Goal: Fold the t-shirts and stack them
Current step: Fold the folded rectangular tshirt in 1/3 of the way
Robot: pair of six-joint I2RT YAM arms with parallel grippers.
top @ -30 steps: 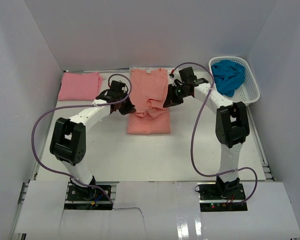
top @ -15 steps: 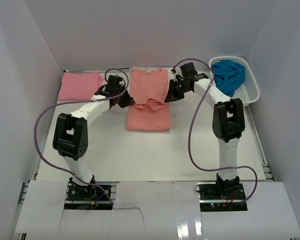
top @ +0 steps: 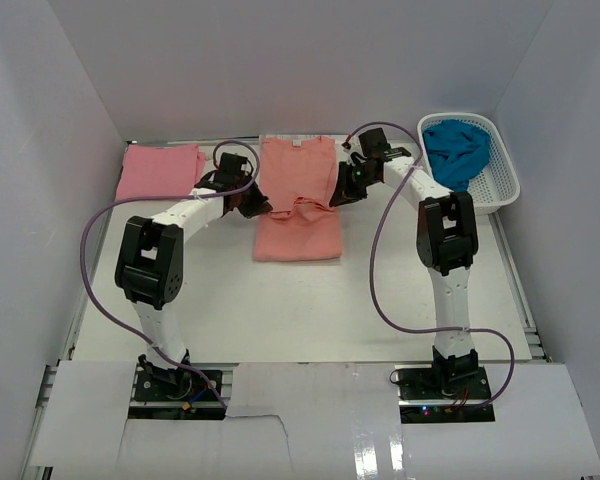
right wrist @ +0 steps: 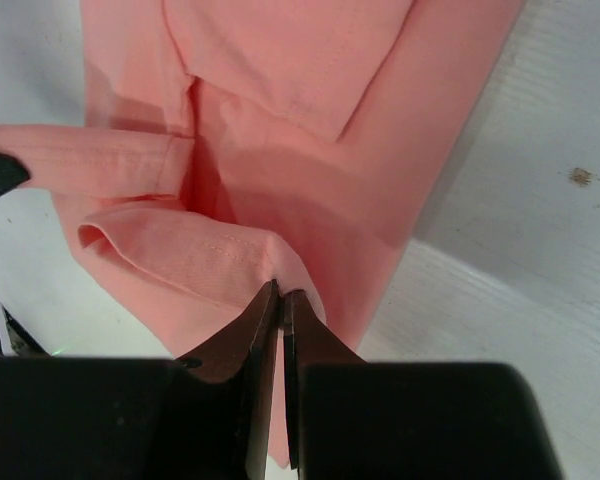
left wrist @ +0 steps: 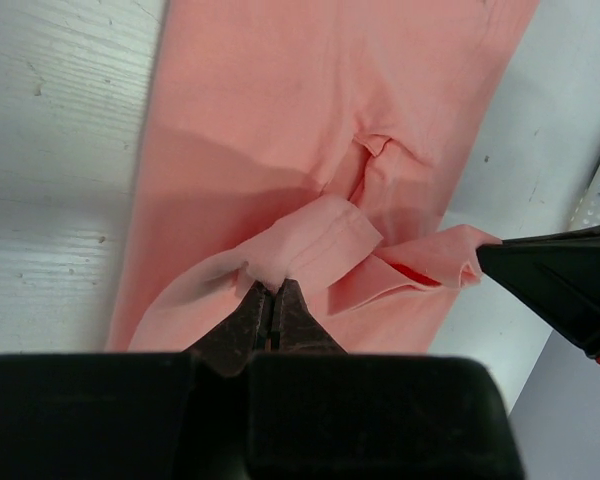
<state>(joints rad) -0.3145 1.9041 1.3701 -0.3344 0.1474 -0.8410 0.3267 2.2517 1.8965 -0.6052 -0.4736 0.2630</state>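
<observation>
A salmon-orange t-shirt [top: 298, 200] lies lengthwise at the table's back centre, its near part doubled back toward the collar. My left gripper [top: 261, 207] is shut on the shirt's hem at its left side; in the left wrist view the cloth [left wrist: 310, 180] is pinched at the fingertips [left wrist: 273, 290]. My right gripper [top: 337, 198] is shut on the hem at the right side, with the fabric [right wrist: 280, 90] bunched at its tips [right wrist: 281, 295]. A folded pink t-shirt [top: 160, 171] lies at the back left. A teal-blue t-shirt [top: 456, 150] sits crumpled in the basket.
The white lattice basket [top: 504, 178] stands at the back right corner. White walls enclose the table on three sides. Purple cables loop from both arms over the table. Bare tabletop [top: 300, 300] lies between the shirt and the arm bases.
Both grippers carried the salmon shirt's near hem away from the bases toward the collar, shortening the shirt. The arms have stretched further toward the back.
</observation>
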